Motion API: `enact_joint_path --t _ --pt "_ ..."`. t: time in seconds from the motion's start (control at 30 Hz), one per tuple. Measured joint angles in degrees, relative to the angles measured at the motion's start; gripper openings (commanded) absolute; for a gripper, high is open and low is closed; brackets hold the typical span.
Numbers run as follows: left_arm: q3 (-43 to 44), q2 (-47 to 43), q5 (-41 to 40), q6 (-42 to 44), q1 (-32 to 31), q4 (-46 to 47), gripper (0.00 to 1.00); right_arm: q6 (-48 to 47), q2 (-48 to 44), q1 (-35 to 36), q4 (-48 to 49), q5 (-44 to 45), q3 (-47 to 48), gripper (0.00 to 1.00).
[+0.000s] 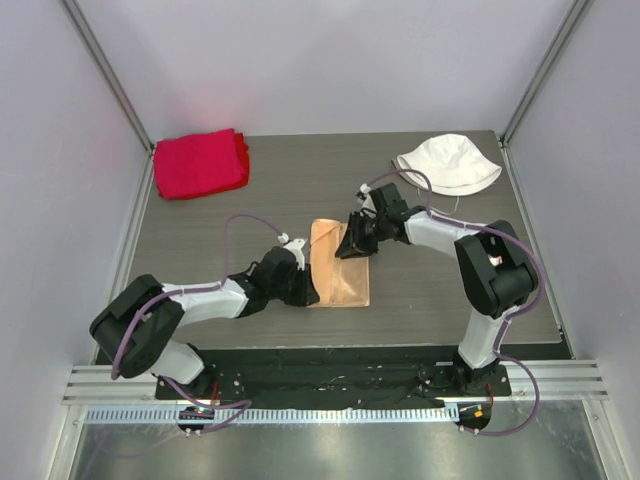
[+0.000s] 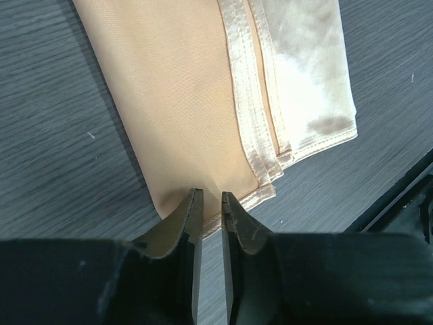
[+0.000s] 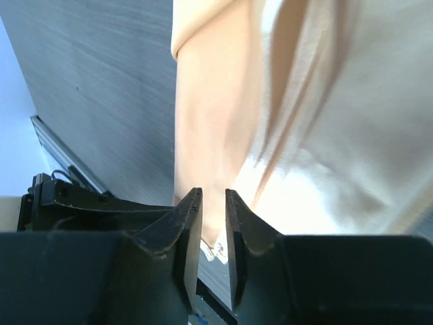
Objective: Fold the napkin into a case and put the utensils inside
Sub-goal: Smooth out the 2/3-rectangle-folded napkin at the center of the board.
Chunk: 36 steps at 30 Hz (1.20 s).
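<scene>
Several hemmed layers of shiny peach napkin [image 2: 183, 101]

The napkin [image 1: 345, 282], a shiny peach-tan satin cloth, is folded into a narrow rectangle and laid flat near the middle of the table [image 1: 450, 290], its long sides running from near to far. Several layers are stacked, their stitched hems stepped just beside one another. One face is seen matt peach, another pale and glossy.
</scene>
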Motion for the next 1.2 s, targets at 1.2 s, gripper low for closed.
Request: enact_joint_path --t 1.2 --pt "0.8 -11.4 -10.6 1.4 -2.9 -7.7 0.11 2.9 -2.3 3.5 7.3 -3.1 -7.3 0.09"
